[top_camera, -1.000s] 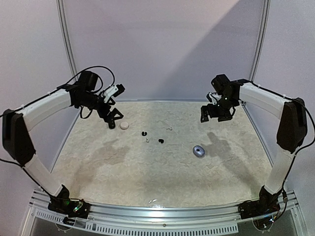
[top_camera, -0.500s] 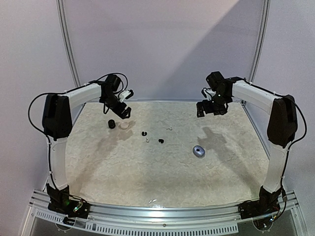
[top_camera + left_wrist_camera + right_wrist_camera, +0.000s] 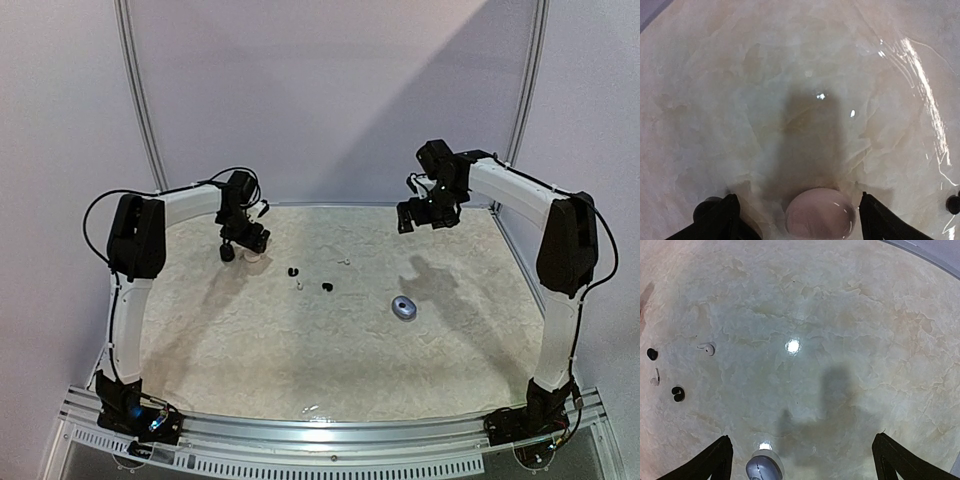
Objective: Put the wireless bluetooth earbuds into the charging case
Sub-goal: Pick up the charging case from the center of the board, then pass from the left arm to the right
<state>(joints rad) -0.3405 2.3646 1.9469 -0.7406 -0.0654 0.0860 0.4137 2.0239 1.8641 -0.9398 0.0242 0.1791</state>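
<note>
Top external: glossy marbled tabletop (image 3: 300, 350); lilac walls (image 3: 330, 90).

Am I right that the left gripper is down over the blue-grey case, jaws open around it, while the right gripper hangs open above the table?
Not quite. The left gripper straddles the pale pinkish-white case, as the left wrist view shows. The blue-grey case lies alone on the table's right half. The right gripper does hang open.

We take this for a lab test cell: a marbled tabletop (image 3: 330, 350) enclosed by plain pale walls (image 3: 330, 90) with curved metal uprights (image 3: 135, 90), and an aluminium rail (image 3: 330, 440) along the near edge.
</note>
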